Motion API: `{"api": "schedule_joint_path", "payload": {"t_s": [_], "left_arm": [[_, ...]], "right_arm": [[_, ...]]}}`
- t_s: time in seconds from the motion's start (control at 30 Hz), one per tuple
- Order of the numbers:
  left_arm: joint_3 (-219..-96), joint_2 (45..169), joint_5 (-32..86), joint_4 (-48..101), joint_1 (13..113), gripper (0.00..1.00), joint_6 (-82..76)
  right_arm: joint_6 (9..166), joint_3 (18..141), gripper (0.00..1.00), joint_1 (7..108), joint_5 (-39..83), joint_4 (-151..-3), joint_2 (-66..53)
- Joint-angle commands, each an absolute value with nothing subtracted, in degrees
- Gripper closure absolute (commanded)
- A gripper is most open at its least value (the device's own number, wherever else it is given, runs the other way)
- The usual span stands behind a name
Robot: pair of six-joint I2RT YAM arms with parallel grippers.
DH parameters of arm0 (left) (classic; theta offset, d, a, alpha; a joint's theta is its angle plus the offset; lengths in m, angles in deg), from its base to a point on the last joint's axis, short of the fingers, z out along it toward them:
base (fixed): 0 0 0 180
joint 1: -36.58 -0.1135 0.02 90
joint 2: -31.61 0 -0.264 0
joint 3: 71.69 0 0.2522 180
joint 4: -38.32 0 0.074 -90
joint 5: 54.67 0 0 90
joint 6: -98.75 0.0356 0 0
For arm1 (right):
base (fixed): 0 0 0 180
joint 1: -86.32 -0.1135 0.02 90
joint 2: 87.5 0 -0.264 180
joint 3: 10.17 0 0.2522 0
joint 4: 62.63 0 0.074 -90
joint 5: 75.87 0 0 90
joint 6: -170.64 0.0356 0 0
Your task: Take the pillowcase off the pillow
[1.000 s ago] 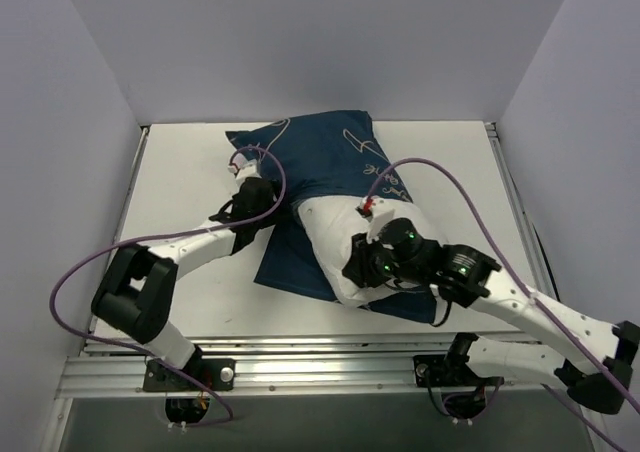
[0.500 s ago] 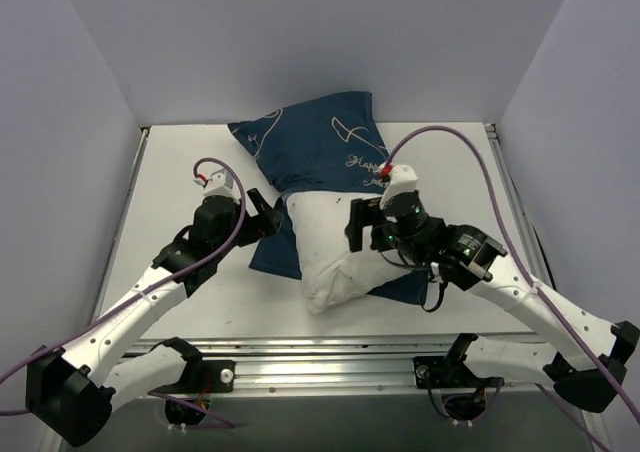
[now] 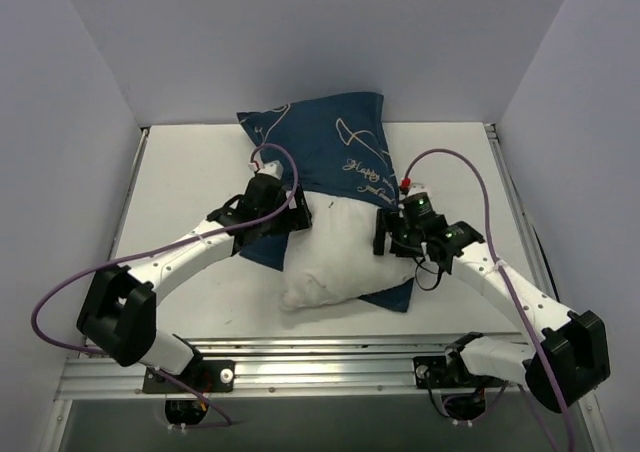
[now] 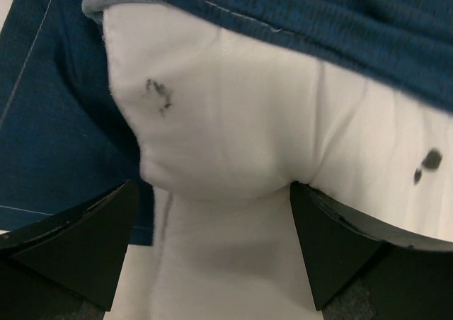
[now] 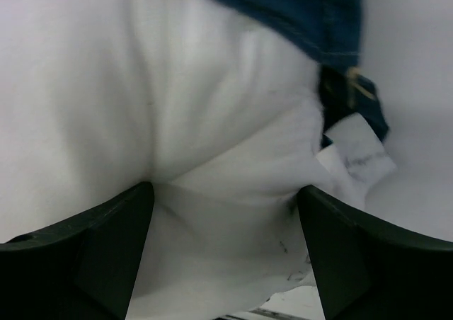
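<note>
The navy pillowcase (image 3: 330,147) covers the far end of the white pillow (image 3: 325,257), whose near half lies bare on the table. My left gripper (image 3: 296,218) stands open against the pillow's left side, just below the pillowcase hem. In the left wrist view, its gripper (image 4: 212,192) has white pillow (image 4: 233,122) bulging between wide jaws, under the pillowcase (image 4: 333,23). My right gripper (image 3: 385,234) stands open at the pillow's right side. In the right wrist view, that gripper (image 5: 225,189) straddles puckered pillow (image 5: 163,100), with the pillowcase (image 5: 283,8) above and a white tag (image 5: 354,153) at right.
The white table (image 3: 170,182) is boxed in by pale walls on three sides. A metal rail (image 3: 320,367) runs along the near edge by the arm bases. Purple cables (image 3: 470,172) loop above both arms.
Both grippers have opened. The right gripper let go near the pillow's near end and moved back to its right side. The left gripper shifted right onto the pillow. More white pillow is bare.
</note>
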State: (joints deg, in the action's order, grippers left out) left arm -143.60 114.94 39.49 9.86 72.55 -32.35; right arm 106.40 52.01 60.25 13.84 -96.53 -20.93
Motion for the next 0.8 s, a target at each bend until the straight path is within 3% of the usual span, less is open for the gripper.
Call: {"api": "schedule_joint_path", "payload": {"t_s": [0.0, 0.2, 0.43, 0.6, 0.77], "left_arm": [[-152.0, 119.2, 38.8, 12.4, 70.9, 0.03, -27.7], [-160.9, 120.1, 41.6, 8.3, 68.5, 0.04, -21.8], [-163.4, 109.8, 45.1, 4.1, 68.7, 0.06, -11.8], [-157.6, 104.3, 51.6, 4.3, 82.2, 0.06, 1.8], [-155.4, 108.0, 62.0, 6.1, 93.9, 0.06, 7.9]], "right_arm": [[110.2, 51.7, 0.22, 48.1, 25.0, -87.7, -22.2], [112.5, 51.8, 0.22, 42.3, 23.8, -80.6, -21.4], [109.6, 58.3, 0.22, 43.1, 13.4, -88.1, -23.9], [113.2, 56.8, 0.22, 52.1, 6.4, -91.8, -29.7], [112.7, 52.3, 0.2, 64.2, 15.9, -89.4, -30.7]]}}
